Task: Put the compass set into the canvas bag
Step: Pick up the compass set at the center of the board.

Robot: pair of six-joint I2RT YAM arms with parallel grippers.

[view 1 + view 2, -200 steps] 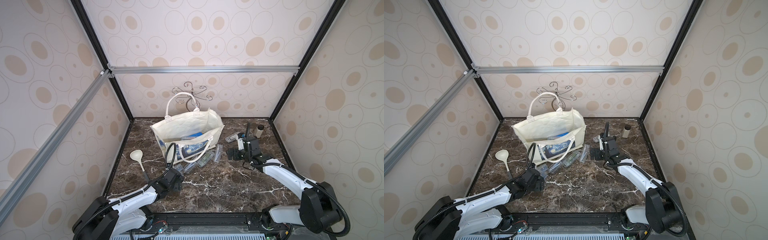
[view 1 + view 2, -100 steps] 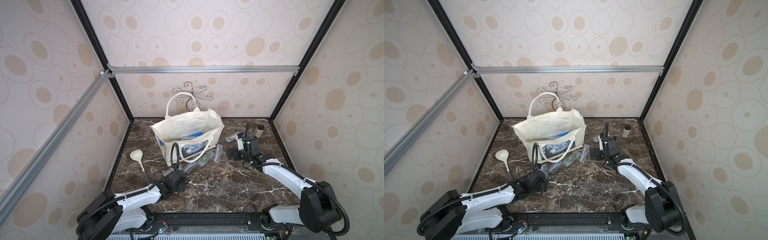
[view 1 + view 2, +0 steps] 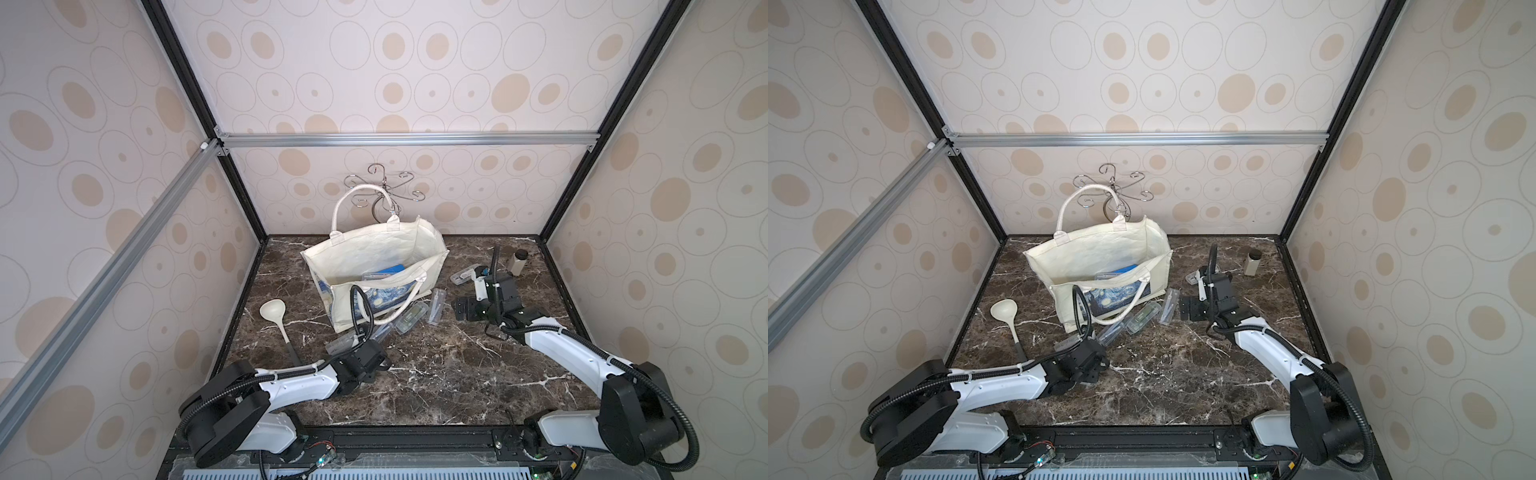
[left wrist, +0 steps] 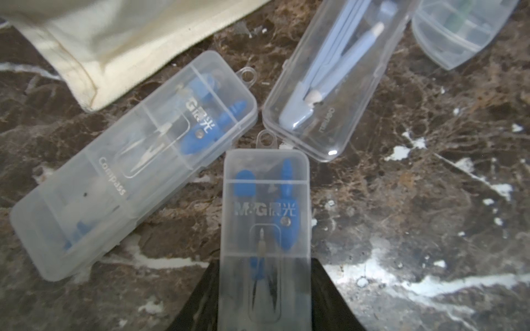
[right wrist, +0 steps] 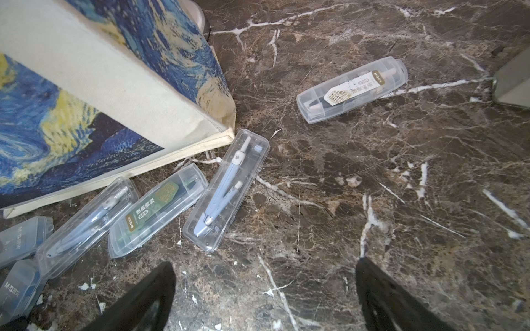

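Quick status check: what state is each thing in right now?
Bag: upright, mouth open, cases inside.
Frosted compass case: lid closed, gripped between the fingers.
Left end effector: shut on that case.
Right end effector: open, empty.
Other cases: closed, lying flat on the table.
Ladle: lying flat.
Bottle: upright, capped.

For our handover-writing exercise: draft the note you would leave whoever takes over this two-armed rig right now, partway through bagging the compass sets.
Left gripper: jaws against both sides of a frosted M&G compass case, low on the marble table.
Right gripper: open, empty, hovering.
Canvas bag: upright, mouth open; a clear case already inside.
Left to do: bag the gripped case, then its M&G twin, the row of three clear cases by the bag's front, one lone case.
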